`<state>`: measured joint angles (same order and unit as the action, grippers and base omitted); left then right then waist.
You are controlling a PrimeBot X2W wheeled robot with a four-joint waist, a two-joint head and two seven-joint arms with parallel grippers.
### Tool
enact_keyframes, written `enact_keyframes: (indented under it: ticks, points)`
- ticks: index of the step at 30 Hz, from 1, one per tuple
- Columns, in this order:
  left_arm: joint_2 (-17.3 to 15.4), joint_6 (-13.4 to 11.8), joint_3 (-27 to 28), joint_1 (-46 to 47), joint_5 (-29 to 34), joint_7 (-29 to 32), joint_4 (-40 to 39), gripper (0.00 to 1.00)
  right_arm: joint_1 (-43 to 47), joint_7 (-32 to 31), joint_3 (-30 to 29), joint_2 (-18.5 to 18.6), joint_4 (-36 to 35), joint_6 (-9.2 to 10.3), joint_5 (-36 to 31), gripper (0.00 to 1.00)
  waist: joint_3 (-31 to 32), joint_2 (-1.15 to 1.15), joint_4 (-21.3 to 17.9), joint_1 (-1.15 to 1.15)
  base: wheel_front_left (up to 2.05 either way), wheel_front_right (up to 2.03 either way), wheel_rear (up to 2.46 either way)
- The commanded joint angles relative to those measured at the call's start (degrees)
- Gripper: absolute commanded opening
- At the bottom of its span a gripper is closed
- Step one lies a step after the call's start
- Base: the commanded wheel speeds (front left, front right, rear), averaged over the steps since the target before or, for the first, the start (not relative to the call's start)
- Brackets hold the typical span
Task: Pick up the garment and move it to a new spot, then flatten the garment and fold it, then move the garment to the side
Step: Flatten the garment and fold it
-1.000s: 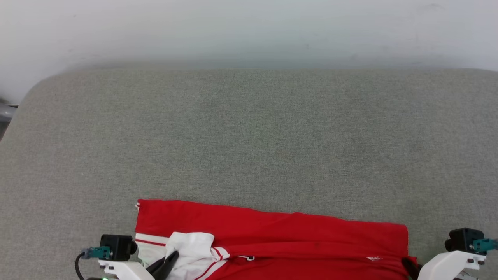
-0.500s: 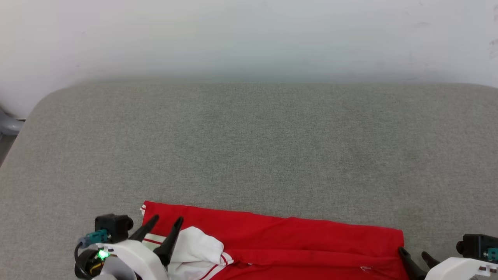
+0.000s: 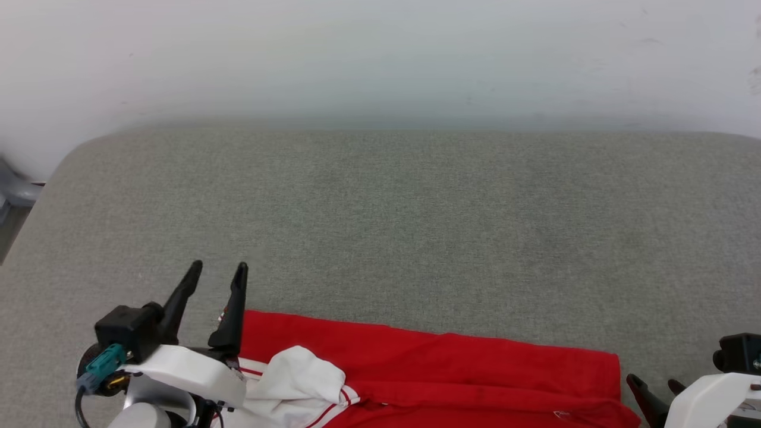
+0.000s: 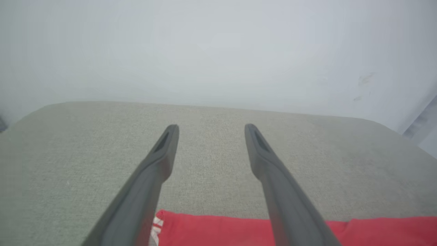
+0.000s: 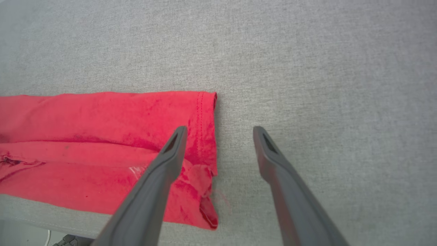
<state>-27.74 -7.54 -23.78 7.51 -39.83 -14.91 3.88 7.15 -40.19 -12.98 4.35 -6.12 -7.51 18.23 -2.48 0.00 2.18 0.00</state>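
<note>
The garment (image 3: 428, 368) lies folded into a long red band at the near edge of the grey padded surface (image 3: 416, 226), its long axis running left to right, with the white sleeve (image 3: 303, 371) at the robot's left and the hem end at its right (the left end sits slightly farther from the robot). A second ago the left gripper (image 3: 218, 266) was pinched on the sleeve and the right gripper (image 3: 651, 380) on the hem corner. Now both stand spread and empty, the left lifted above the band's left end, the right over the hem edge.
</note>
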Motion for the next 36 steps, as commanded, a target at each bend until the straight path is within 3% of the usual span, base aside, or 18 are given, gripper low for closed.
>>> enact_keyframes:
  ticks: [1, 7, 12, 22, 23, 24, 25, 36]
  points:
    - [0.44, 0.11, 0.49, -0.85, 0.80, -0.36, -0.36, 1.00, 0.23, -0.28, -0.06, 0.33, -0.52, 0.05, -0.15, 1.00, -0.10, 0.00, 0.25, 0.00, 0.00, 0.00, 0.00]
    - [3.49, -0.55, 6.79, -4.06, 8.39, -0.37, -3.80, 1.00, 0.78, -4.68, 0.54, 0.75, -1.59, 0.05, -1.47, 1.00, -0.87, 0.00, 1.56, 0.00, 0.00, 0.00, 0.00]
    - [5.49, 0.41, 9.50, -5.85, 11.54, -0.37, -5.13, 1.00, 1.21, -6.40, 1.38, 0.21, 0.17, 0.05, -2.33, 1.00, -1.79, 0.00, 2.68, 0.00, 0.00, 0.00, 0.00]
    - [7.88, 3.03, 12.20, -5.62, 14.31, -0.37, -4.95, 1.00, -1.03, -5.50, 4.79, -1.03, 12.31, 0.04, -0.29, 1.00, -3.70, 0.00, 3.81, 0.00, 0.00, 0.00, 0.00]
    - [8.06, 3.41, 12.44, -5.52, 14.53, -0.37, -4.83, 1.00, -1.20, -5.08, 5.05, -1.20, 13.28, 0.03, 0.17, 0.97, -3.75, 0.00, 3.84, 0.00, 0.00, 0.00, 0.00]
    - [8.24, 3.63, 12.57, -5.52, 14.62, -0.37, -4.56, 1.00, -1.56, -4.76, 5.25, -1.33, 14.09, 0.03, 0.38, 0.40, -3.82, 0.00, 3.87, 0.00, 0.00, 0.00, 0.00]
    - [8.47, 3.91, 12.75, -5.47, 14.75, -0.37, -4.38, 1.00, -1.99, -4.44, 5.42, -1.39, 14.67, 0.02, 0.79, 0.00, -3.83, 0.00, 3.88, 0.00, 0.00, 0.00, 0.00]
    - [9.68, 4.55, 13.99, -6.93, 16.80, -0.37, -2.23, 1.00, -4.82, -3.71, 4.45, 2.37, 12.65, 0.07, 2.26, 0.00, -1.69, 0.00, 2.87, 0.00, 0.00, 0.00, 0.00]
